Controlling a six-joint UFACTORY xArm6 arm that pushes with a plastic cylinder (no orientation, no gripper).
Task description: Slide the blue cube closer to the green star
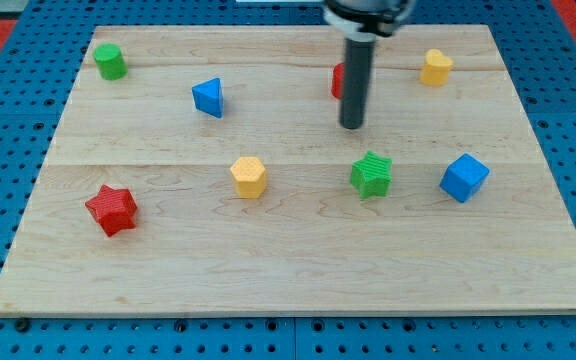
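Note:
The blue cube (464,177) sits at the board's right, level with the green star (371,174), which lies a short way to its left; a gap of bare board separates them. My tip (352,125) rests on the board just above the green star and slightly to its left, touching no block. The dark rod rises from it and hides most of the red cylinder (337,80) behind it.
A blue triangular block (208,97) lies at upper left, a green cylinder (110,61) in the top-left corner, a yellow block (435,67) at top right, a yellow hexagonal block (249,177) mid-board, a red star (112,209) at lower left. The wooden board (298,270) lies on blue pegboard.

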